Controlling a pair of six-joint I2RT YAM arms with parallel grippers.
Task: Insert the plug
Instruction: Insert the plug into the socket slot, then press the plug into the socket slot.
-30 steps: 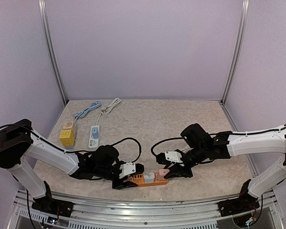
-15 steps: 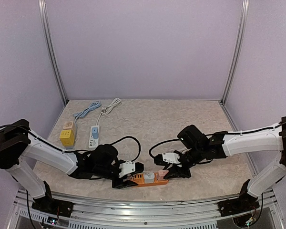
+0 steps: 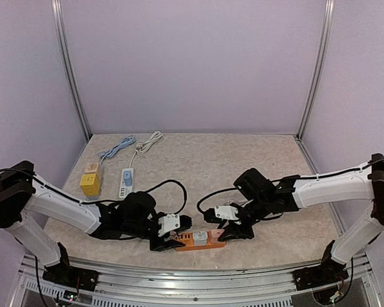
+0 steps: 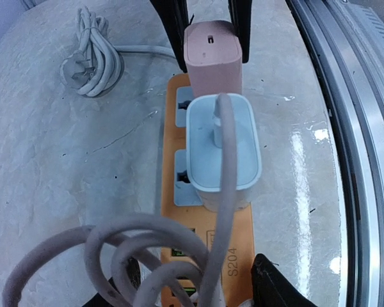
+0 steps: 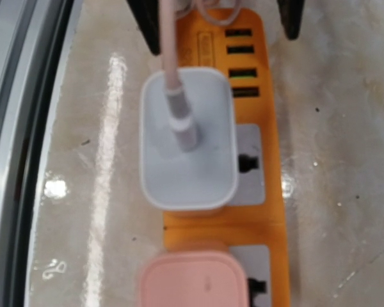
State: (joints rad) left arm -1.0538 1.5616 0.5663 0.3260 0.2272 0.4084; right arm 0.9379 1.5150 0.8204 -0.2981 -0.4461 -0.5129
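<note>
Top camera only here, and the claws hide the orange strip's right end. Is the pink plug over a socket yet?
Observer: Right wrist view: the pink plug stands on the end socket of the orange power strip; pins hidden.
Operator: Is the right claw gripping it?
Observer: In the left wrist view, the right claw has a finger against each side.
Operator: Anything else plugged in?
Observer: A white charger fills the adjacent socket, cable leaving its top.

strip (image 3: pixel 191 241) orange, near bench (image 3: pixel 243 166) edge | left end effector (image 3: pixel 168 242) at its left end | right end effector (image 3: pixel 226 234) at plug (image 3: pixel 219 231), right end | grey adapter (image 3: pixel 200 237) between
</note>
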